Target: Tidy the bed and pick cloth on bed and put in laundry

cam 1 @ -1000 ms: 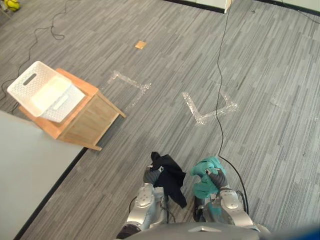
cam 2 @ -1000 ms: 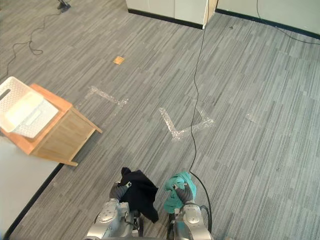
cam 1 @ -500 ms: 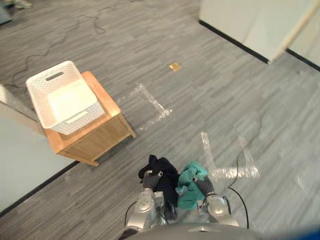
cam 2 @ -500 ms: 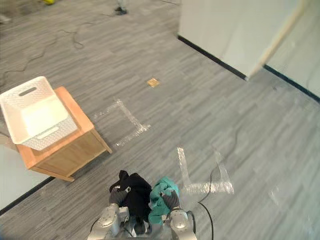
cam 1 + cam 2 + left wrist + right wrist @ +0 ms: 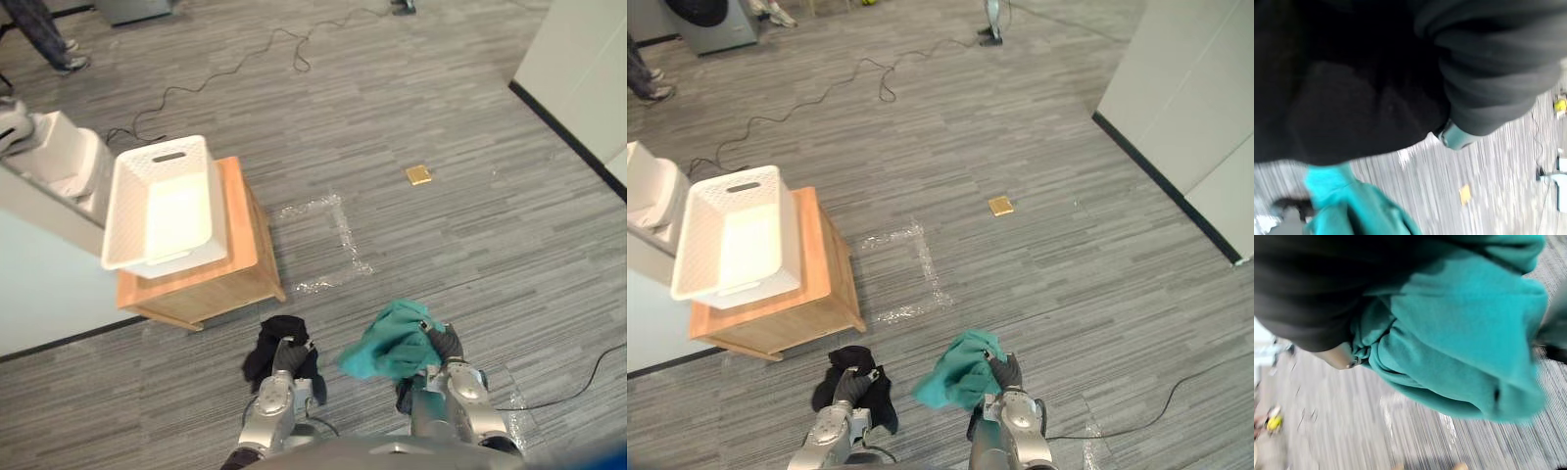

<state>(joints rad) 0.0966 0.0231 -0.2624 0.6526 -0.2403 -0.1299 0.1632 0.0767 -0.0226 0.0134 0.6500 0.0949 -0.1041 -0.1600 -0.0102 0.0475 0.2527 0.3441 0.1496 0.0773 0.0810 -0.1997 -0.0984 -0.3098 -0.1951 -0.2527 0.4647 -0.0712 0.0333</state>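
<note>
1. Left robot hand (image 5: 287, 358): low in the head views, fingers curled round a black cloth (image 5: 266, 351). The cloth is bunched over and beside the hand and hangs above the floor (image 5: 470, 245). In the left wrist view the black cloth covers most of the hand, with one fingertip (image 5: 1455, 137) showing past its edge.

2. Right robot hand (image 5: 443, 345): closed on a teal cloth (image 5: 387, 341), which billows out toward the left robot hand. The two cloths are apart. In the right wrist view the teal cloth is gathered in folds against the hand.

3. Basket (image 5: 125, 208): white, perforated walls, handle slot at the far end. It rests on a small wooden table (image 5: 238, 217) and overhangs the table's left edge. Both cloths are outside the basket, and the black cloth is the nearer one to the table.

4. Floor items: clear tape marks (image 5: 338, 240) beside the table, and a small tan square (image 5: 419, 175) farther out. A person's leg (image 5: 37, 29) is at the far left corner.
</note>
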